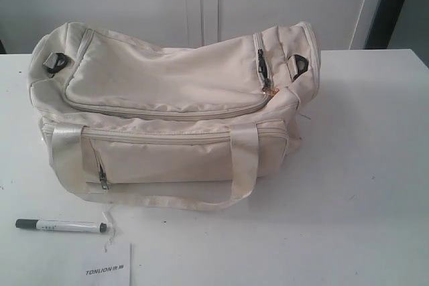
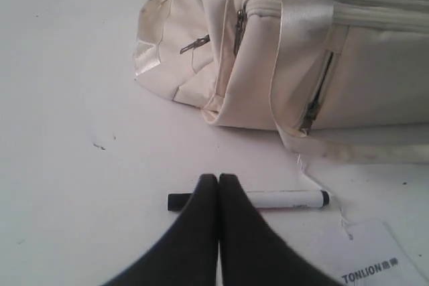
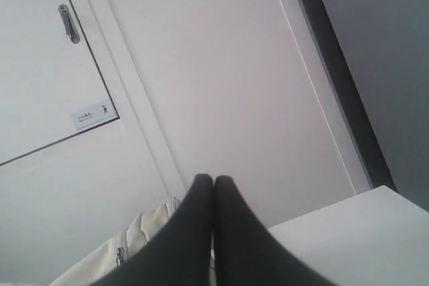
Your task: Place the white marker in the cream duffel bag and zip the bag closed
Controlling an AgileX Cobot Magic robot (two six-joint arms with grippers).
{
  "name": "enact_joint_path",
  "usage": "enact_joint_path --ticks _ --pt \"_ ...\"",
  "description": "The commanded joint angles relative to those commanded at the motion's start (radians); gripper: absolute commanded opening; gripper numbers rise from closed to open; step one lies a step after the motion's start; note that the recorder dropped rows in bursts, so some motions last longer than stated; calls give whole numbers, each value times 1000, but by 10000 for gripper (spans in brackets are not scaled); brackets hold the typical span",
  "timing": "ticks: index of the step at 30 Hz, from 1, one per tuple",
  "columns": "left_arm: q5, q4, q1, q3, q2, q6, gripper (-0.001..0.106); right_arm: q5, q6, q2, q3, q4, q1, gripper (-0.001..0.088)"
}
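The white marker (image 1: 62, 226) lies flat on the table (image 1: 375, 165) at seven o'clock of the cream duffel bag (image 1: 167, 78), apart from it. The left gripper (image 2: 218, 177) aims at its barrel with jaws pressed together; it should spread them across the barrel's middle before descending. The right gripper (image 3: 213, 179), likewise closed, faces the wall (image 3: 221, 65).

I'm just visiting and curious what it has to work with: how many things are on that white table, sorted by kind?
Cream duffel bag: 1
White marker: 1
White paper card: 1
Total: 3
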Motion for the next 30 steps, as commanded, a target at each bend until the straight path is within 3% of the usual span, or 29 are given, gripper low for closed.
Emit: enact_joint_path --ticks 7,17,24,30 --pt "0 0 0 0 0 -59 0 39 -98 94 -88 -8 0 0" --pt "-2 0 0 0 0 -157 0 109 -133 370 -284 -94 0 0" --pt "-2 0 0 0 0 -210 0 216 -150 557 -434 -129 0 0" --pt "-2 0 0 0 0 -233 0 392 -220 700 -583 -126 0 0"
